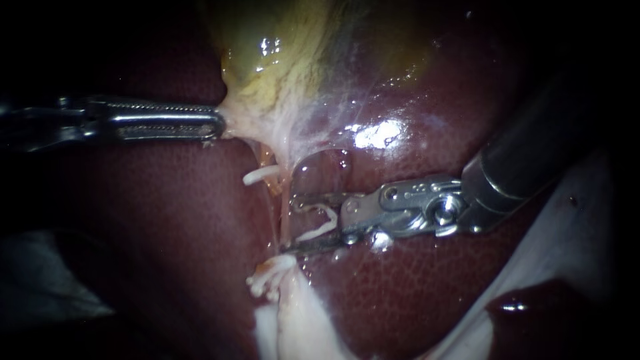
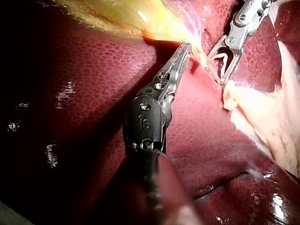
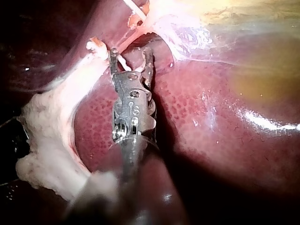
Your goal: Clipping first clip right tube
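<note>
Tubes show as two thin whitish strands on the liver's [image 1: 167, 220] dark red surface, below the yellow-green gallbladder [image 1: 280, 60]. The right tube [image 1: 325, 223] is a thin, nearly straight strand. A curled white clip lies between the two jaws of the right instrument [image 1: 290, 223], which stand apart with a clear gap, one above the clip and one below it. In the right wrist view the same jaws [image 3: 131, 52] hold the clip, and the strand runs past their tips up toward stretched pale membrane. Whether either jaw touches the tube cannot be made out. The left tube [image 1: 261, 175] lies nearby, toward the left instrument, and its upper end is lost in the membrane. The left instrument [image 1: 219, 124] has its jaws closed on the gallbladder's pale lower edge, which is drawn out toward it. A lump of whitish fatty tissue [image 1: 293, 320] lies under the right instrument's lower jaw. The left instrument's shaft fades into darkness at the endoscope view's side.
</note>
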`<state>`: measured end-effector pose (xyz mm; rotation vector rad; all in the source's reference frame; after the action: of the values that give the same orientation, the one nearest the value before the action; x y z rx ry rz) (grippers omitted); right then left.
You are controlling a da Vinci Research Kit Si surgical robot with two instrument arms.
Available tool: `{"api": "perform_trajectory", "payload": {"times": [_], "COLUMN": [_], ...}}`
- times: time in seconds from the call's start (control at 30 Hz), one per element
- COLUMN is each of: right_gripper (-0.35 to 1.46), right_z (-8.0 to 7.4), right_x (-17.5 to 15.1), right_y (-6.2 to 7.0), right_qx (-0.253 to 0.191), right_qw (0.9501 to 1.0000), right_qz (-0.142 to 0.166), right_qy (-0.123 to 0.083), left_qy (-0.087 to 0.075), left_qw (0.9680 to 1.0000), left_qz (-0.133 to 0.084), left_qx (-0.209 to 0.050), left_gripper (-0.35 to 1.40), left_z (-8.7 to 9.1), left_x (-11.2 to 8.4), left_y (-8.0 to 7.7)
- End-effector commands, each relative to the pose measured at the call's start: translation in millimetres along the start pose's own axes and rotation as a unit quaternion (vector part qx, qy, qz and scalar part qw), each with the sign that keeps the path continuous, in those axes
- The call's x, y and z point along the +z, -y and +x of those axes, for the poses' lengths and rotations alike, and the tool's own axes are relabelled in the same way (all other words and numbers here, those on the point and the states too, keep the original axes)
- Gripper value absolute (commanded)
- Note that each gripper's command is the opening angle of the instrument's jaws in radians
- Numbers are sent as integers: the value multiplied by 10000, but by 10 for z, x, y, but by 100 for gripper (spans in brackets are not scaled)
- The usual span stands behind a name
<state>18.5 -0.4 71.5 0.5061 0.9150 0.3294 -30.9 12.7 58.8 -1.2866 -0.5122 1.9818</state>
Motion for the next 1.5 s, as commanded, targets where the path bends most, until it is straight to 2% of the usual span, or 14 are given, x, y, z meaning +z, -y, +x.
{"api": "perform_trajectory", "payload": {"times": [0.03, 0.13, 0.23, 0.3, 0.4, 0.5, 0.67, 0.9, 1.03, 1.13, 1.27, 1.5], "right_gripper": [46, 46, 48, 49, 49, 49, 48, 48, 48, 48, 48, 49], "right_z": [0, 1, 3, 6, 9, 11, 14, 12, 9, 8, 6, 4], "right_x": [-3, -13, -25, -34, -44, -49, -42, -17, -8, -2, 5, 14], "right_y": [0, -1, -1, -1, 1, 5, 12, 16, 18, 18, 19, 19], "right_qx": [2, 12, 31, 52, 329, 589, 973, 1288, 1488, 1696, 1867, 1980], "right_qw": [10000, 10000, 10000, 9996, 9976, 9925, 9840, 9745, 9659, 9569, 9479, 9407], "right_qz": [2, 21, 60, 219, 478, 936, 1312, 1643, 1878, 2077, 2272, 2389], "right_qy": [-1, 10, -68, -188, -377, -528, -711, -829, -976, -1118, -1226, -1374], "left_qy": [0, 1, 2, 2, 2, 2, 3, 3, 2, 2, 2, 2], "left_qw": [10000, 10000, 10000, 10000, 10000, 10000, 10000, 10000, 10000, 10000, 10000, 10000], "left_qz": [-2, -4, -8, -9, -10, -10, -10, -10, -9, -8, -7, -6], "left_qx": [1, 1, 2, 1, 1, 0, -2, -3, -4, -4, -5, -5], "left_gripper": [-35, -35, -35, -35, -35, -35, -35, -35, -35, -35, -35, -35], "left_z": [0, 0, 0, 0, 0, 1, 1, 2, 2, 2, 2, 2], "left_x": [0, -1, -2, -2, -2, -3, -3, -3, -3, -3, -3, -2], "left_y": [0, 0, 0, 1, 0, 0, 0, -1, -1, -1, -1, -2]}}
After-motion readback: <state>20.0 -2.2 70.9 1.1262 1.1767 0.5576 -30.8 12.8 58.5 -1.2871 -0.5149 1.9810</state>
